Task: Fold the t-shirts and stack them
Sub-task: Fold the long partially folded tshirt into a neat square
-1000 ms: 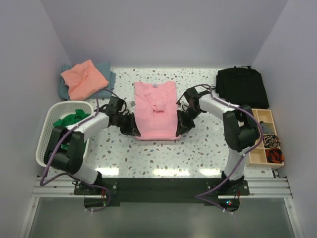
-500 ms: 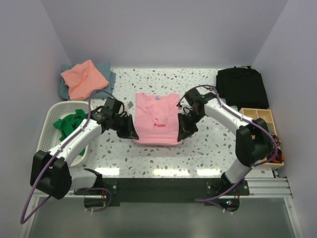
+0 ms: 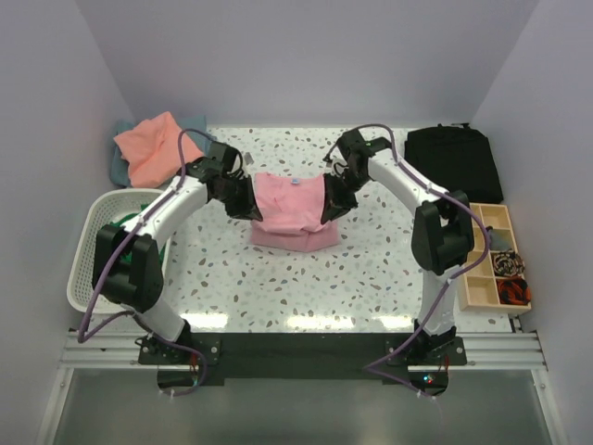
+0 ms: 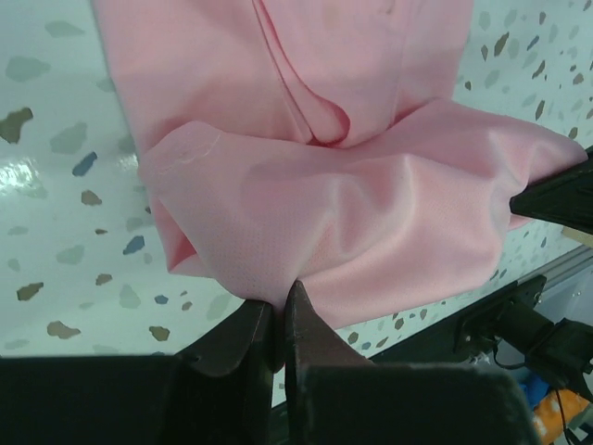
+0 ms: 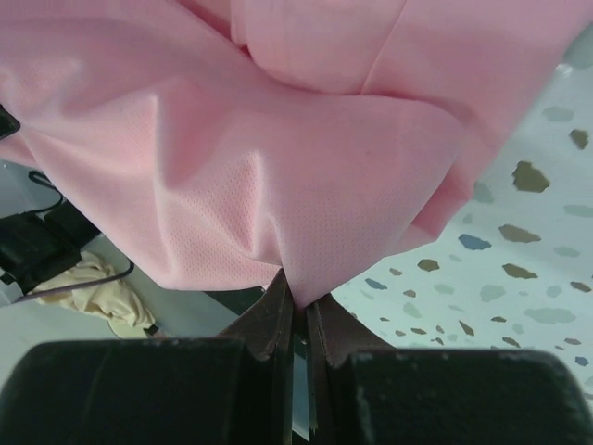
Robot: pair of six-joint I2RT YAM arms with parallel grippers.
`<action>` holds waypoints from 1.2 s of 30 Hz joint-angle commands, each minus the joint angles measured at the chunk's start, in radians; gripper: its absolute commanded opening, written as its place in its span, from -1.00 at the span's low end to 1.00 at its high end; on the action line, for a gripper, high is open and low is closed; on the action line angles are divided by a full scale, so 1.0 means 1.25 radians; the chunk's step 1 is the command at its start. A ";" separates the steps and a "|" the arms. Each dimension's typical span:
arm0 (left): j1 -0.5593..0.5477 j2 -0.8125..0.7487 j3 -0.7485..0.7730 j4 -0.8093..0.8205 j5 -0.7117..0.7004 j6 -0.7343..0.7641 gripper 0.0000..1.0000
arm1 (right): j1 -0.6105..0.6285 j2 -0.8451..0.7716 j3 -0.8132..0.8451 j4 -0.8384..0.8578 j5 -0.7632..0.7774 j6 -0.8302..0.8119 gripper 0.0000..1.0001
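The light pink t-shirt (image 3: 289,211) lies mid-table, its lower half lifted and folded back over the upper half. My left gripper (image 3: 243,201) is shut on its left hem corner, seen as bunched pink cloth (image 4: 371,222) in the left wrist view. My right gripper (image 3: 332,204) is shut on the right hem corner, and the cloth (image 5: 259,158) drapes from its tips (image 5: 298,301). A salmon-orange shirt (image 3: 156,146) lies on a grey-blue one (image 3: 199,139) at the back left. A bright green shirt (image 3: 116,227) sits in the basket.
A white laundry basket (image 3: 85,250) stands at the left. A black folded cloth (image 3: 454,159) lies at the back right. A wooden compartment tray (image 3: 498,260) with small items sits at the right edge.
Both grippers have carried the pink shirt's lower hem up and away from the arm bases, toward the collar, folding the shirt to about half its length.
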 commanded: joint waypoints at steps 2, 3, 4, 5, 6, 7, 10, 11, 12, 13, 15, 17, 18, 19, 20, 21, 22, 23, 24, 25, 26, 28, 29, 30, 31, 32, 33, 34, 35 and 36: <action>0.034 0.082 0.094 0.029 -0.009 0.043 -0.80 | -0.039 0.055 0.086 -0.021 0.012 -0.003 -0.92; 0.041 0.096 0.113 0.032 -0.006 0.045 -0.80 | -0.043 0.065 0.096 -0.022 0.010 -0.004 -0.92; 0.044 0.109 0.126 0.035 -0.002 0.048 -0.80 | -0.046 0.078 0.122 -0.025 0.005 -0.005 -0.92; 0.046 0.137 0.137 0.036 0.000 0.055 -0.80 | -0.050 0.103 0.136 -0.024 0.005 -0.006 -0.92; 0.051 0.151 0.160 0.037 0.005 0.059 -0.80 | -0.051 0.116 0.150 -0.025 0.005 -0.006 -0.92; 0.053 0.167 0.173 0.036 0.007 0.064 -0.80 | -0.054 0.131 0.179 -0.027 0.002 -0.009 -0.91; 0.067 0.221 0.223 0.036 0.013 0.076 -0.80 | -0.066 0.183 0.234 -0.025 -0.004 -0.004 -0.91; 0.072 0.246 0.248 0.035 0.015 0.082 -0.80 | -0.071 0.210 0.250 -0.024 -0.004 -0.002 -0.91; 0.079 0.259 0.259 0.035 0.021 0.084 -0.80 | -0.074 0.223 0.283 -0.024 -0.005 0.001 -0.90; 0.082 0.271 0.270 0.037 0.026 0.086 -0.80 | -0.077 0.235 0.300 -0.026 -0.009 0.007 -0.90; 0.091 0.307 0.304 0.037 0.036 0.090 -0.80 | -0.085 0.272 0.343 -0.027 -0.017 0.013 -0.90; 0.098 0.340 0.335 0.040 0.047 0.090 -0.80 | -0.095 0.290 0.368 -0.024 -0.017 0.019 -0.90; 0.102 0.348 0.343 0.045 0.052 0.088 -0.80 | -0.097 0.303 0.389 -0.020 -0.017 0.023 -0.90; 0.106 0.357 0.351 0.048 0.058 0.088 -0.80 | -0.101 0.310 0.400 -0.018 -0.020 0.029 -0.89; 0.110 0.373 0.366 0.052 0.065 0.087 -0.80 | -0.108 0.317 0.411 -0.018 -0.022 0.030 -0.89; 0.111 0.381 0.375 0.058 0.070 0.087 -0.80 | -0.112 0.328 0.427 -0.015 -0.025 0.033 -0.88; 0.113 0.399 0.385 0.058 0.075 0.088 -0.80 | -0.120 0.332 0.434 -0.008 -0.025 0.040 -0.86; 0.117 0.407 0.407 0.057 0.078 0.087 -0.80 | -0.124 0.336 0.442 -0.003 -0.028 0.041 -0.85; 0.120 0.415 0.415 0.059 0.078 0.087 -0.80 | -0.129 0.346 0.458 0.003 -0.032 0.044 -0.84; 0.121 0.422 0.421 0.069 0.079 0.082 -0.79 | -0.136 0.351 0.467 0.018 -0.037 0.050 -0.81; 0.127 0.427 0.432 0.078 0.095 0.080 -0.75 | -0.142 0.356 0.476 0.030 -0.042 0.054 -0.56; 0.134 0.442 0.446 0.107 0.108 0.071 -0.44 | -0.156 0.356 0.486 0.102 -0.059 0.070 -0.26; 0.148 0.444 0.459 0.118 0.106 0.065 -0.32 | -0.160 0.353 0.485 0.133 -0.057 0.075 -0.14; 0.155 0.441 0.458 0.163 0.102 0.055 -0.15 | -0.165 0.346 0.473 0.169 -0.044 0.078 0.03; 0.163 0.416 0.446 0.210 0.090 0.018 -0.10 | -0.173 0.330 0.463 0.241 -0.010 0.089 0.05; 0.177 0.399 0.401 0.266 0.067 -0.002 -0.07 | -0.178 0.320 0.452 0.277 0.003 0.094 0.07; 0.186 0.387 0.384 0.358 0.059 -0.024 0.00 | -0.183 0.313 0.436 0.310 0.013 0.101 0.13; 0.194 0.377 0.377 0.383 0.054 -0.061 0.01 | -0.189 0.310 0.438 0.345 0.021 0.114 0.14; 0.208 0.378 0.392 0.397 0.059 -0.076 0.03 | -0.190 0.329 0.458 0.338 0.016 0.116 0.15; 0.213 0.384 0.407 0.398 0.070 -0.087 0.04 | -0.193 0.339 0.515 0.319 0.013 0.118 0.15</action>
